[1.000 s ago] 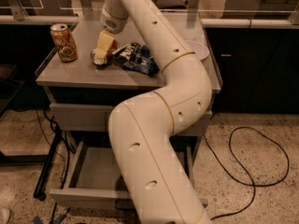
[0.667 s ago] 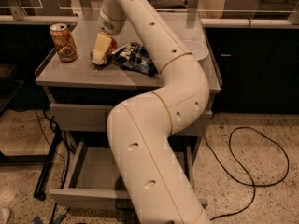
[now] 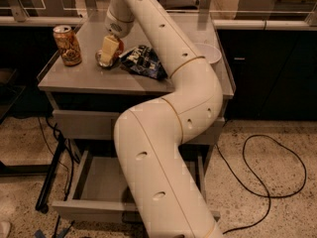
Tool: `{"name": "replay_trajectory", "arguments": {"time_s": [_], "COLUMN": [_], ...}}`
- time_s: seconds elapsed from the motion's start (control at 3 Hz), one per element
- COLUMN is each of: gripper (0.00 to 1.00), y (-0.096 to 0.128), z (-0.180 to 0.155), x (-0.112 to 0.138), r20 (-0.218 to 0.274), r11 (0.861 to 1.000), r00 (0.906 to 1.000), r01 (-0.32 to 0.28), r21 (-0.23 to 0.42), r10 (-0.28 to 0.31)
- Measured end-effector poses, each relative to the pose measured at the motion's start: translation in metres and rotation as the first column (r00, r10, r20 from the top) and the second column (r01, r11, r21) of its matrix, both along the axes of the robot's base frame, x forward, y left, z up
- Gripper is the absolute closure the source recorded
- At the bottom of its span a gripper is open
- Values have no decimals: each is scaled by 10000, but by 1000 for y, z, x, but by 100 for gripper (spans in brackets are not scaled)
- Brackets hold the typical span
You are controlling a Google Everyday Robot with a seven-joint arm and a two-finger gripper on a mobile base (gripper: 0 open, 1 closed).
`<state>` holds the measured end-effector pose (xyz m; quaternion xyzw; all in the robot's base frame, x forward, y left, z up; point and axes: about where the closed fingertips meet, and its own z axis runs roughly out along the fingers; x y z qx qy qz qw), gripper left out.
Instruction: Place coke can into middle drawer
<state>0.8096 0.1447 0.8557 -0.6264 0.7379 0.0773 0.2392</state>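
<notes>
A tall brown-gold can (image 3: 67, 44) stands at the far left of the grey cabinet top. Just right of it, the gripper (image 3: 109, 53) stays pressed down over the coke can (image 3: 120, 46), almost where it was a second ago. The can is still on the cabinet top, not lifted. Whether the gripper has clamped it cannot be told from this angle. A dark blue snack bag (image 3: 143, 62) lies just beside them and a white bowl (image 3: 208, 53) sits farther right. Below, the middle drawer (image 3: 99, 180) hangs open, ready to receive the can. The pause suggests the grasp is being secured, with lifting and lowering still ahead.
</notes>
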Motion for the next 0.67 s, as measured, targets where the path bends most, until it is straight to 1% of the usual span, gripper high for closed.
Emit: {"name": "replay_trajectory", "arguments": {"time_s": [0.67], "gripper": [89], "y": [0], "z": [0], "x": [0], "r20": [0], "r11": [10000], "r00": [10000], "r01": [0], "r21": [0], "r10": [0]}}
